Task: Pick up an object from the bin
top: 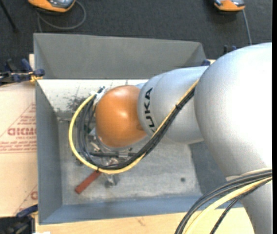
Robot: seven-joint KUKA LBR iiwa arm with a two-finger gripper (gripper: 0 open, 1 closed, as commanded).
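Observation:
My gripper [109, 175] is low in the bin's front-left part, mostly hidden under the arm's orange cover and cables. A flat reddish-brown stick [87, 183] lies slanted on the bin floor, its upper right end right beside the gripper's lower tip. The view leaves it unclear whether the gripper touches or holds the stick.
The big white arm reaches in from the right and covers the bin's middle and right side. Dark specks lie on the floor at the back left corner [72, 99]. A small dark spot [182, 180] sits on the floor toward the front right.

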